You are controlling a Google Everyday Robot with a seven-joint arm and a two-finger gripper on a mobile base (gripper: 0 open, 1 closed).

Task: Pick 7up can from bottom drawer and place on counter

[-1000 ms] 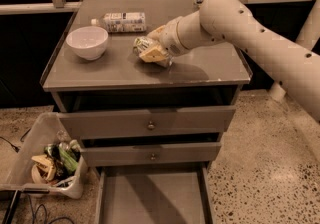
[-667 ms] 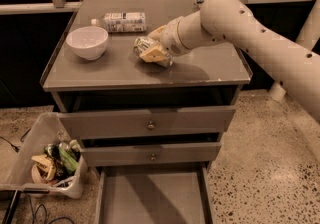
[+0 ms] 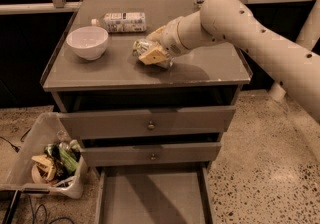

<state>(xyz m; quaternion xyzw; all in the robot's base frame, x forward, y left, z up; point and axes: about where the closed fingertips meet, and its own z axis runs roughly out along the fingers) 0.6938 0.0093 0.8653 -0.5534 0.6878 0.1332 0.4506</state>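
My gripper (image 3: 149, 52) is low over the counter (image 3: 210, 65), near its middle, with the arm reaching in from the right. It is opening to let go of the 7up can (image 3: 141, 46), a small green and silver can that sticks out to the left of the fingers (image 3: 154, 57) and sits at the counter's surface. The bottom drawer (image 3: 150, 198) is pulled open at the foot of the cabinet, and its grey floor is bare.
A white bowl (image 3: 87, 42) stands on the counter's left part. A plastic bottle (image 3: 120, 21) lies on its side behind it. Two knobbed drawers (image 3: 149, 124) are slightly open. A bin of trash (image 3: 50, 165) stands on the floor to the left.
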